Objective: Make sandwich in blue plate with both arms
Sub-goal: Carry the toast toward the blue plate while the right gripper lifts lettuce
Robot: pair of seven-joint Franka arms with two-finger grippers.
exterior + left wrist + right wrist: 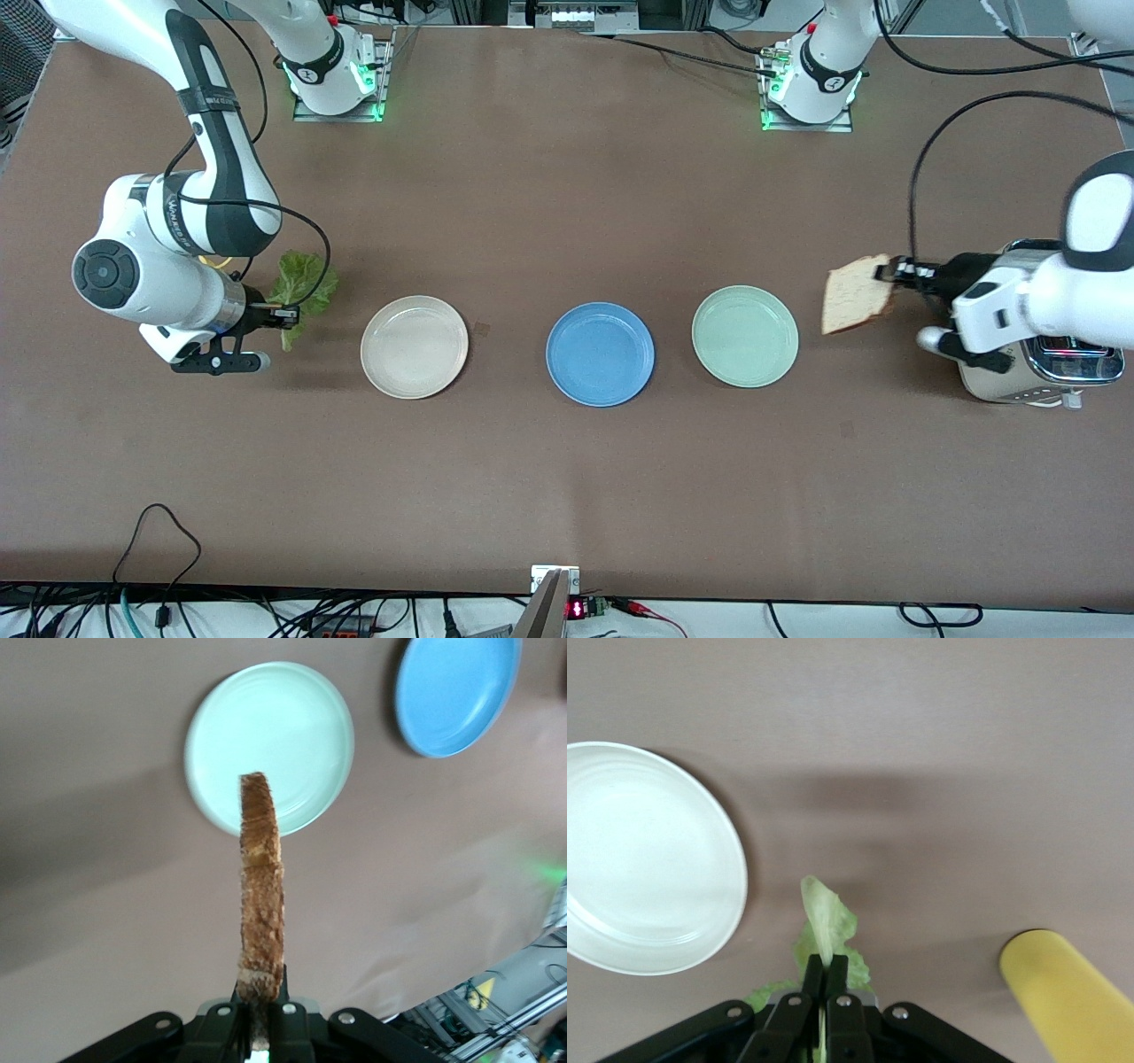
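We saw the left pincer (897,270) clamped on one bread slice (856,295), slice up in the air over bare table (567,478) between the pale green plate (745,336) and the toaster (1045,363) at the left arm's end of the table. From the left wrist view the slice (260,877) showed edge-on, crust toward the camera, gripped at its lower edge by the pincer (260,1028), with the green plate (301,718) and the blue plate (458,691) on the table below it

The right pincer (285,312) was closed on a crinkly lettuce leaf (301,285), held over bare table near the right arm's end, just off the cream-white plate (414,346). The right wrist view showed the leaf (824,930) pinched between the pincer (826,979) fingers, sticking up past them, the cream plate (647,859) to one side and a yellow cylinder (1063,992) standing on the table; we couldn't tell what that was

The three plates sat in a row across the middle of the table, apart from each other: cream-white toward the right arm's end, blue plate (600,354) in the middle, pale green toward the left arm's end. All three held nothing. We saw only one bread slice and the one leaf, both in the pincers, neither on the blue plate; no sandwich was assembled yet
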